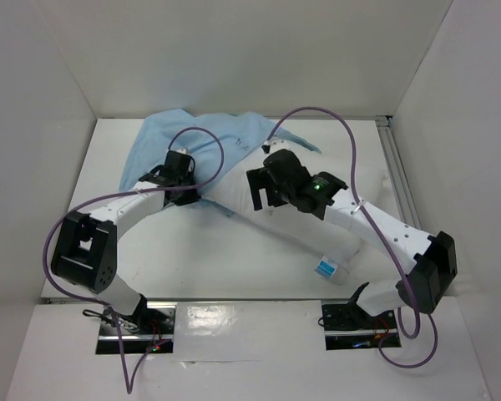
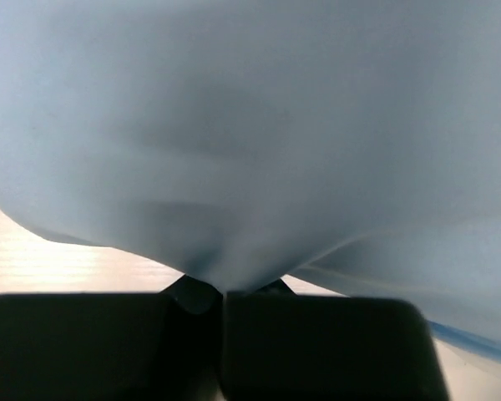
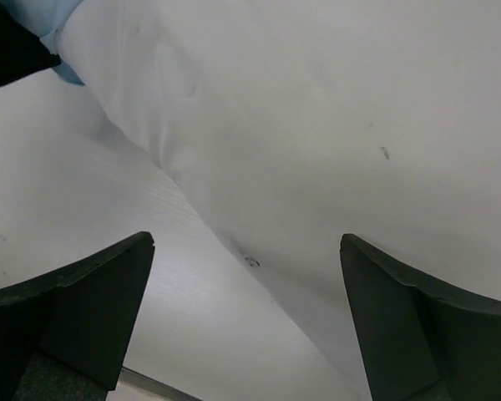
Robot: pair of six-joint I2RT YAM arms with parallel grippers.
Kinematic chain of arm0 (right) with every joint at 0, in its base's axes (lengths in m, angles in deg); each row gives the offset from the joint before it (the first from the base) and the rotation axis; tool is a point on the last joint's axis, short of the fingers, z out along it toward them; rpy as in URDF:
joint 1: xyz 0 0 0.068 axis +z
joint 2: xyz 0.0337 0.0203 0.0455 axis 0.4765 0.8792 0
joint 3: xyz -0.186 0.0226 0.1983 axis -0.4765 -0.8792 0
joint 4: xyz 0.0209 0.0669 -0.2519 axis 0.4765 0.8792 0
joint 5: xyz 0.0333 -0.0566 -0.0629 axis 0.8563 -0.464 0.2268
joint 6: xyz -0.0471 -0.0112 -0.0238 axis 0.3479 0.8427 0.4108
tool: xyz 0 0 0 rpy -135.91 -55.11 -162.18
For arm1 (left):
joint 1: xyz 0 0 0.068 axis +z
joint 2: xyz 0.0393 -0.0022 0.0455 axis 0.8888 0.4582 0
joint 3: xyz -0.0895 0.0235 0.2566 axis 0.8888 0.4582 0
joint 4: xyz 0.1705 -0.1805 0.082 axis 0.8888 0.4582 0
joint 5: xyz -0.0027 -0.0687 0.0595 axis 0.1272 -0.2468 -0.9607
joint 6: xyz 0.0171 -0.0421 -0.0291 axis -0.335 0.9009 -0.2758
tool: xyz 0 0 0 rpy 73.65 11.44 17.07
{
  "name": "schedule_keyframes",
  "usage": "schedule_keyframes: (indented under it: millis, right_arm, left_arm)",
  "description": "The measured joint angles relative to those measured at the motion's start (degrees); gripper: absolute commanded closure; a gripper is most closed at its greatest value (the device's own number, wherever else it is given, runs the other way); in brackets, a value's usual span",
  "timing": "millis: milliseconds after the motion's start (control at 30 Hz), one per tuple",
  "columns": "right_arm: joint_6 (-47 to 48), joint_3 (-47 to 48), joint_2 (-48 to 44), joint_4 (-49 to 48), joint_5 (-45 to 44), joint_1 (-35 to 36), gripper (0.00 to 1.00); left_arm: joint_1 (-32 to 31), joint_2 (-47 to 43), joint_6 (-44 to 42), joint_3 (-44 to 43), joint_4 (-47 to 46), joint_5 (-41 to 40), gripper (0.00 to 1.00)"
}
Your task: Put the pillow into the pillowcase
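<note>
Pillow (image 1: 275, 230) lay white and plump, slanting across the tabletop (image 1: 184, 251), with its blue-and-white label (image 1: 326, 269) on its near edge. At the pillow's far end the pale blue pillowcase (image 1: 163, 138) spread out wrinkled. Whether that end sat inside the cloth could not be told. The left gripper (image 2: 224, 288) stood just left of the pillow's far end, jaws together and clamped on a gathered fold of the pillowcase, which rose off the tabletop there. The right gripper (image 3: 246, 251) hung over the pillow's far half, jaws wide apart and holding nothing, the pillow's edge running beneath them.
</note>
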Motion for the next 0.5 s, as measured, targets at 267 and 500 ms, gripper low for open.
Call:
schedule_keyframes:
  millis: [267, 500]
  right_arm:
    - [-0.92, -4.04, 6.34, -3.37, 2.14, -0.17, 0.69]
    - [0.74, 18.4, 24.5, 0.94, -0.28, -6.58, 1.0]
  left_arm:
    - [-3.1, -3.89, -0.79, -2.29, 4.11, 9.55, 1.0]
    - [-6.4, 1.31, -1.84, -27.41, 11.5, 21.44, 1.0]
